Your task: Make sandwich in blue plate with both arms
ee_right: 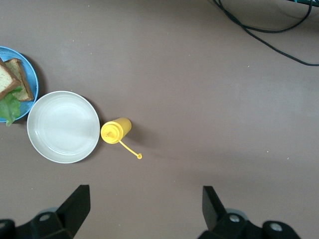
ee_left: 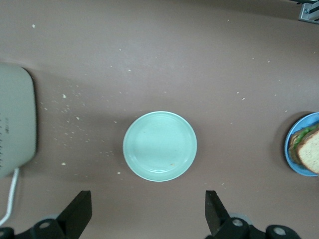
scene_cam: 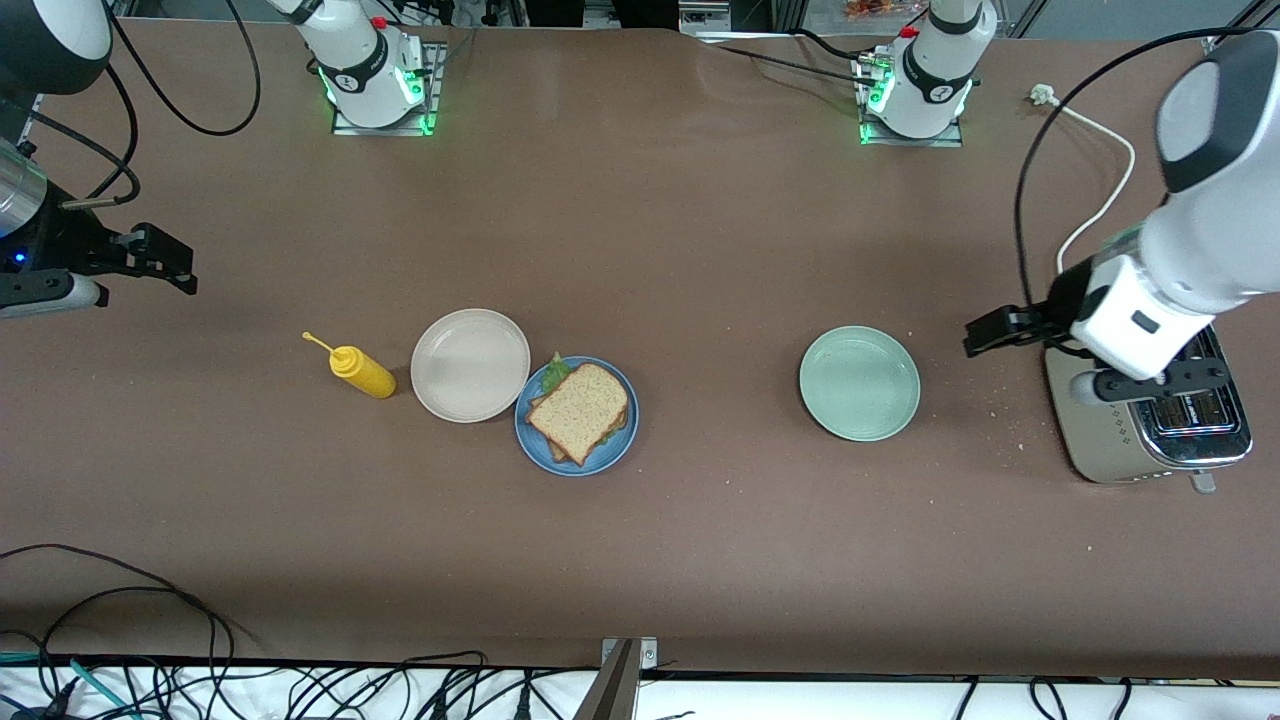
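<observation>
The sandwich (scene_cam: 580, 408) lies on the blue plate (scene_cam: 530, 440): speckled bread on top, green lettuce (scene_cam: 556, 372) sticking out at one corner. My left gripper (scene_cam: 985, 335) hangs open and empty over bare table between the mint-green plate and the toaster. In the left wrist view its fingers stand wide apart around the mint-green plate, and the blue plate (ee_left: 305, 121) with the sandwich (ee_left: 311, 152) shows at the edge. My right gripper (scene_cam: 165, 260) is open and empty over the right arm's end of the table. In the right wrist view, right gripper (ee_right: 144, 209), blue plate (ee_right: 31, 74), sandwich (ee_right: 10, 82).
A beige plate (scene_cam: 470, 364) touches the blue plate on the side toward the right arm's end, with a yellow squeeze bottle (scene_cam: 362, 371) lying beside it. A mint-green plate (scene_cam: 859, 382) and a metal toaster (scene_cam: 1110, 440) sit toward the left arm's end, crumbs between them.
</observation>
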